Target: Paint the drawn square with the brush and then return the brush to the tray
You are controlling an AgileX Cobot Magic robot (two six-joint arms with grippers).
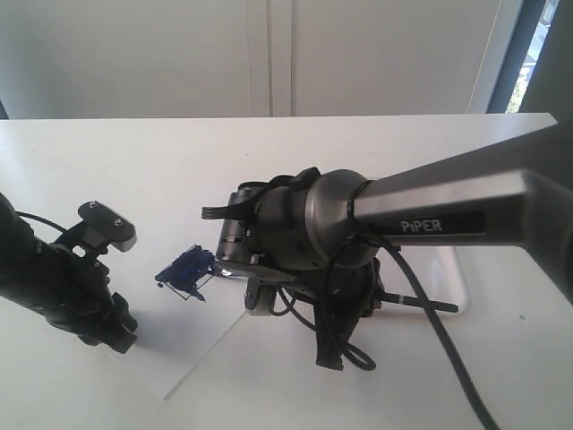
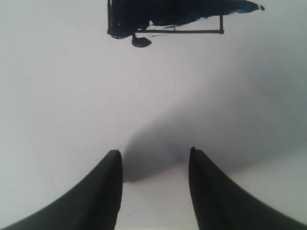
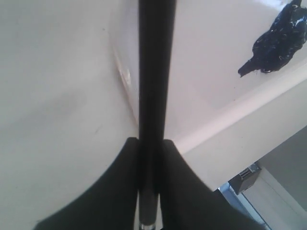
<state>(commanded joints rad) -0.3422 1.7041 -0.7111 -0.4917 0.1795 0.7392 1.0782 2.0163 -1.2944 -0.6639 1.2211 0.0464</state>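
Observation:
The drawn square (image 1: 185,272) lies on the paper left of centre. It is partly covered with streaky navy paint, and one side of its thin outline (image 2: 192,31) is bare. My right gripper (image 3: 151,141) is shut on the black handle of the brush (image 3: 156,72). The handle's end (image 1: 430,305) sticks out to the right over the white tray (image 1: 455,278). The bristles are hidden under the arm. A glossy dark paint blob (image 3: 278,38) sits in the tray. My left gripper (image 2: 154,152) is open and empty, a short way from the square.
The flat white paper sheet (image 1: 210,354) reaches toward the table's front edge. The right arm's body (image 1: 313,224) and its cables (image 1: 340,349) cover the middle of the scene. The left arm (image 1: 54,278) stands at the left edge.

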